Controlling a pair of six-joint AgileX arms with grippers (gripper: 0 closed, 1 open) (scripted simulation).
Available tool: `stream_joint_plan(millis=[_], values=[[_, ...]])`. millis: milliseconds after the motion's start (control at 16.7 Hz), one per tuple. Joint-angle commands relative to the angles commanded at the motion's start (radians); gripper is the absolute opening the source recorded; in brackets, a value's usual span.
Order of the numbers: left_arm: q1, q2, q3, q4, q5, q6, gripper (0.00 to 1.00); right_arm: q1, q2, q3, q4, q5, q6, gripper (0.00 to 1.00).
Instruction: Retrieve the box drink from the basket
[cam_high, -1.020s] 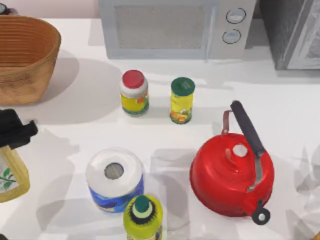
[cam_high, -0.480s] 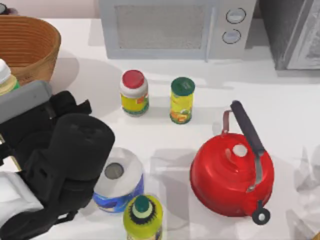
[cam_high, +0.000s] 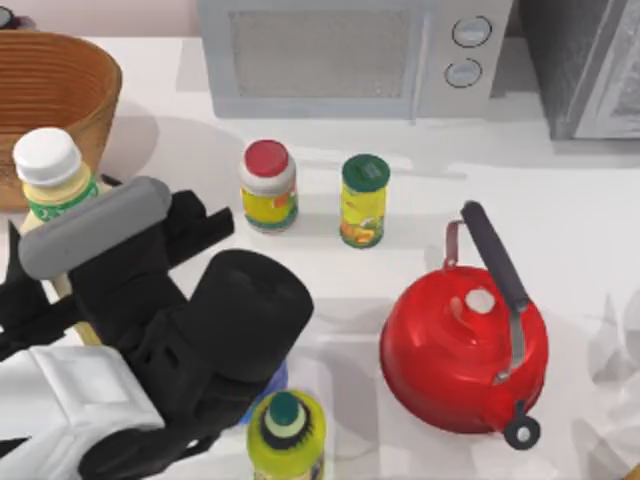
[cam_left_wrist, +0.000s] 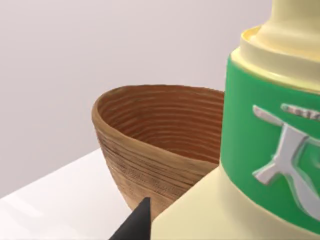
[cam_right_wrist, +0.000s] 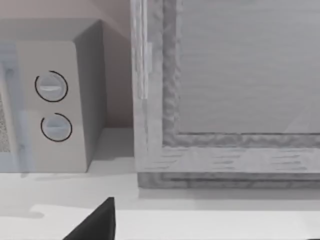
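The box drink (cam_high: 52, 178), a cream carton with a white cap and green band, stands upright just in front of the basket (cam_high: 60, 90), outside its rim. My left gripper (cam_high: 70, 300) is shut on the carton's body below the band, and my black arm hides the lower part. In the left wrist view the box drink (cam_left_wrist: 270, 150) looms close, one fingertip (cam_left_wrist: 135, 225) shows beside it, and the wicker basket (cam_left_wrist: 160, 135) stands behind. A dark bit of my right gripper (cam_right_wrist: 95, 222) shows in the right wrist view, facing the back right corner.
A microwave (cam_high: 340, 60) and a grey cabinet (cam_high: 590, 70) line the back. A red-capped jar (cam_high: 268, 185) and a green-lidded can (cam_high: 364, 200) stand mid-table, a red kettle (cam_high: 465, 350) at the right. A yellow-green bottle (cam_high: 286, 435) stands at the front beside my left arm.
My left arm has swung in from the left edge and to the right with the box drink. The carton now stands farther back and right, and the arm covers the paper roll.
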Motion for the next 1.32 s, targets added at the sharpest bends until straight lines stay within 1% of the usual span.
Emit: stream_joint_plan(millis=[120, 180, 300, 420, 540, 720, 960, 1140, 1320], values=[[0.0, 0.0, 0.0, 0.0, 0.0, 0.0, 0.0, 0.0, 0.0, 0.0, 0.0, 0.0, 0.0, 1.0], [0.005, 0.014, -0.01, 0.032, 0.025, 0.002, 0.0, 0.0, 0.0, 0.0, 0.0, 0.0, 0.0, 1.0], [0.012, 0.012, -0.015, 0.045, 0.026, 0.015, 0.0, 0.0, 0.0, 0.0, 0.0, 0.0, 0.0, 1.0], [0.037, 0.008, -0.037, 0.098, 0.029, 0.062, 0.0, 0.0, 0.0, 0.0, 0.0, 0.0, 0.0, 1.0], [0.071, 0.012, -0.073, 0.196, 0.036, 0.138, 0.0, 0.0, 0.0, 0.0, 0.0, 0.0, 0.0, 1.0], [0.123, 0.043, -0.137, 0.419, 0.055, 0.283, 0.0, 0.0, 0.0, 0.0, 0.0, 0.0, 0.0, 1.0], [0.173, 0.133, -0.204, 0.819, 0.096, 0.491, 0.0, 0.0, 0.0, 0.0, 0.0, 0.0, 0.0, 1.0], [0.187, 0.228, -0.225, 1.097, 0.129, 0.629, 0.0, 0.0, 0.0, 0.0, 0.0, 0.0, 0.0, 1.0], [0.185, 0.321, -0.225, 1.287, 0.165, 0.729, 0.0, 0.0, 0.0, 0.0, 0.0, 0.0, 0.0, 1.0]])
